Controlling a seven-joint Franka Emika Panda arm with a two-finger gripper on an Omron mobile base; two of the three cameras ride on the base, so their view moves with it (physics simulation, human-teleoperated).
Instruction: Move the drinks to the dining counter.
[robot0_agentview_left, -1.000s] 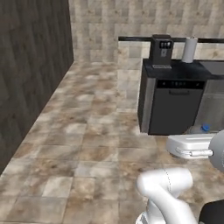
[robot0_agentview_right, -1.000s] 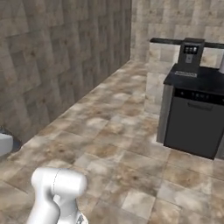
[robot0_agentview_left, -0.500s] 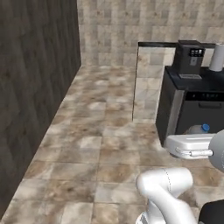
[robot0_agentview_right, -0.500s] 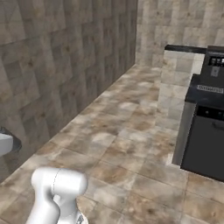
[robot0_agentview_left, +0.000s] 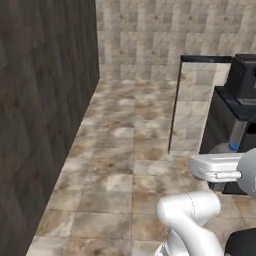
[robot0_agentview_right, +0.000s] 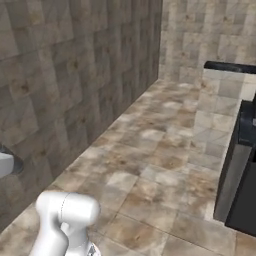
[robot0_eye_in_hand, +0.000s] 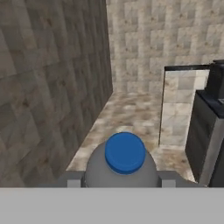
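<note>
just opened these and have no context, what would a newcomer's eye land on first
In the hand view, the blue cap of a clear plastic bottle sits front and centre at the bottom, the hand shut on the bottle. Beyond it a stone-tiled floor runs to the far tiled wall, and a black cabinet stands at the right. In the left base view the white arm rises from the lower right.

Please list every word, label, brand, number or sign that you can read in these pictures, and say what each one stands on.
None can be read.
Bottle held in the hand: its blue cap is plain, and no label shows.
Black appliance on the dark counter: no markings can be made out; too blurred to tell.
</note>
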